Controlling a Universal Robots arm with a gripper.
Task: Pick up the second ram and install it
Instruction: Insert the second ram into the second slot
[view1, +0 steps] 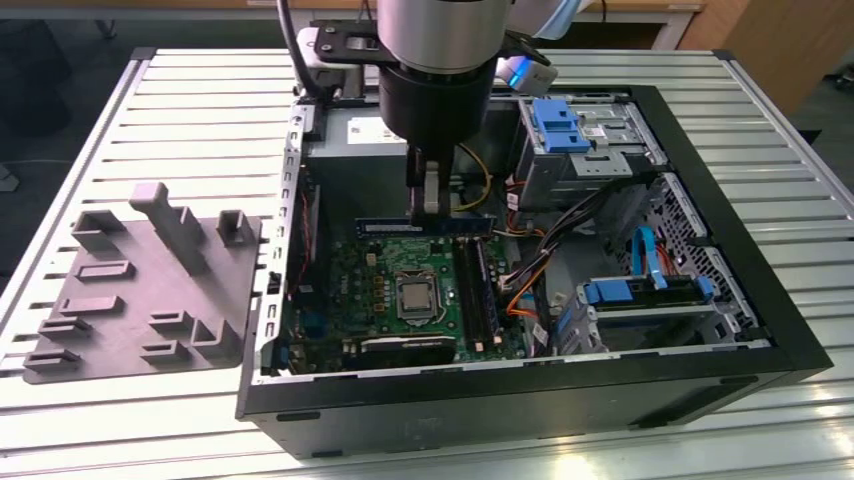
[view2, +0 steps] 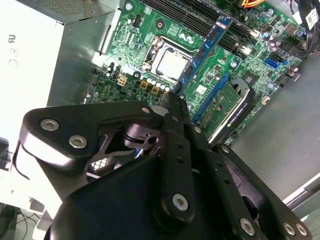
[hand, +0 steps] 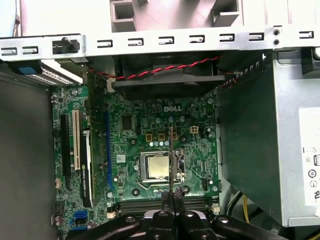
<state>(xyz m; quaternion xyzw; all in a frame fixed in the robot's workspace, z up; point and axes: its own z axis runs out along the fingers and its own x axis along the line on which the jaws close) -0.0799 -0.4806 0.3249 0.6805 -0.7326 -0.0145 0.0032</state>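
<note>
An open computer case (view1: 534, 395) lay on its side on the slatted metal table (view1: 200, 80), with a grey moulded tray (view1: 134, 300) of upright posts just beside it on the exterior view's left. Inside the case the green motherboard (view1: 354, 290) lay flat. Its processor (view1: 416, 296) sat near the middle, and the long black memory slots (view1: 477, 290) ran near-to-far just to the exterior view's right of it. Orange and yellow cables (view1: 527, 272) crowded the slots' right flank, blue drive brackets (view1: 558, 125) stood toward the far right corner, and the grey power supply (hand: 267, 150) took up the far end of the case, close to the arm. The gripper (view1: 424, 215) reached down into the case over the far edge of the board, between the power supply and the processor. Its fingers (view2: 172, 130) were clenched on the second ram (view1: 427, 226) — gripping it about the middle of its upper edge, so that the stick hung below the fingertips with an end projecting to each side. It lay left-to-right in the exterior view, crosswise to the slots — and in the first wrist view the stick (hand: 171, 155) showed edge-on as a thin line over the processor. It hung apart from the slots, on their far side; whether its lower edge touched the board could not be told.
</note>
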